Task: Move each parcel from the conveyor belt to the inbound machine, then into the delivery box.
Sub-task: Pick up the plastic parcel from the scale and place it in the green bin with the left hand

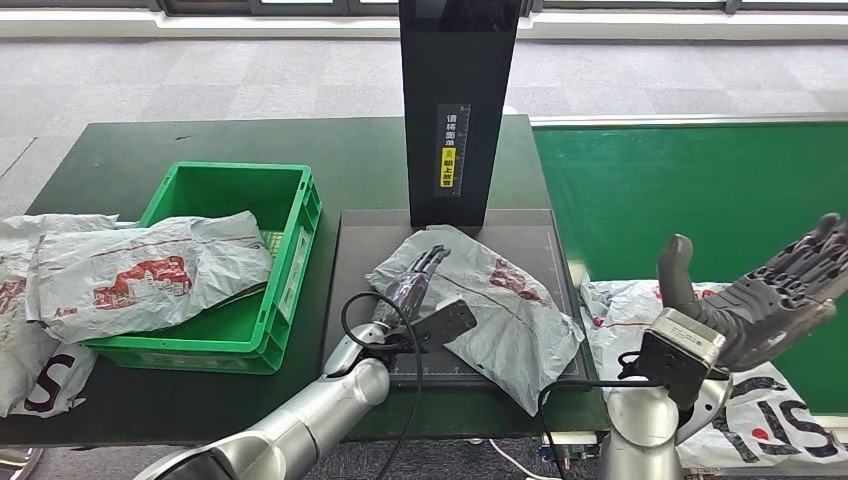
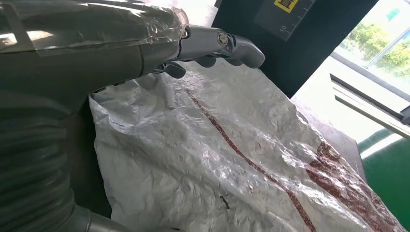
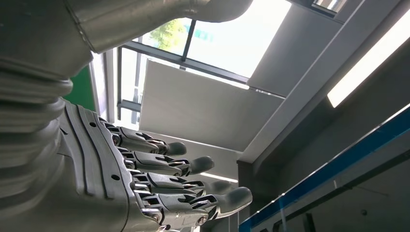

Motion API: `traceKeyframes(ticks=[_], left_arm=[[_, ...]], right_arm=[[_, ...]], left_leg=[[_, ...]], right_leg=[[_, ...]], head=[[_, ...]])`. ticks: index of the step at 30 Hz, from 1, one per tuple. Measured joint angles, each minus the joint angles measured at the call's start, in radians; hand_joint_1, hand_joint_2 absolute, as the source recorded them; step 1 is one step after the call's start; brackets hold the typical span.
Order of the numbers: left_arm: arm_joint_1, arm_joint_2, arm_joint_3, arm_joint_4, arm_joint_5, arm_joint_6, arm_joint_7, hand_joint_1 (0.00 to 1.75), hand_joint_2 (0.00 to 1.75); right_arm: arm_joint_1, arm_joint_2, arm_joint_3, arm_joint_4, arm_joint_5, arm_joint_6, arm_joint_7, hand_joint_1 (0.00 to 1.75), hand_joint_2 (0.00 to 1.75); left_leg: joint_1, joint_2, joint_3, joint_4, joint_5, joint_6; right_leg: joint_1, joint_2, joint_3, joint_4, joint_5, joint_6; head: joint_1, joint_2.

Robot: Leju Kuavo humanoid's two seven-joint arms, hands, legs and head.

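On the dark green counter (image 1: 150, 150), a crinkled grey plastic parcel (image 1: 500, 310) lies on the black inbound machine's platform (image 1: 345, 270); left hand (image 1: 415, 275) rests flat upon it, fingers extended. Right hand (image 1: 770, 295) hovers spread, empty.

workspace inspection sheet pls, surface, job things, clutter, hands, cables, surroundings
surface: dark green table; black scanner platform under a black tower
job's things: grey parcel on the platform; another parcel draped over the green box; a parcel on the green belt
clutter: grey bags beside the box
hands: left hand rests on the platform parcel; right hand raised, fingers apart, holding nothing
cables: black cables at both wrists
surroundings: grey floor, windows
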Motion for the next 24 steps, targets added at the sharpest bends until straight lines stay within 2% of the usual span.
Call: traceKeyframes(ticks=[13,19,24], left_arm=[[0.000,0.000,-0.021,0.005,0.010,-0.018,0.011,0.00,1.75],[0.001,0.000,-0.074,0.005,0.014,-0.062,0.046,0.00,1.75],[0.001,0.000,-0.152,0.006,-0.002,-0.137,0.126,0.02,1.75]], right_arm=[[0.000,0.000,0.000,0.000,0.000,0.000,0.001,0.00,1.75],[0.000,0.000,0.000,0.000,0.008,0.000,0.017,0.00,1.75],[0.000,0.000,0.000,0.000,0.012,0.000,0.024,0.00,1.75]], left_leg=[[0.000,0.000,0.000,0.000,0.000,0.000],[0.000,0.000,0.000,0.000,0.000,0.000],[0.000,0.000,0.000,0.000,0.000,0.000]], right_leg=[[0.000,0.000,0.000,0.000,0.000,0.000],[0.000,0.000,0.000,0.000,0.000,0.000],[0.000,0.000,0.000,0.000,0.000,0.000]], head=[[0.000,0.000],[0.000,0.000],[0.000,0.000]])
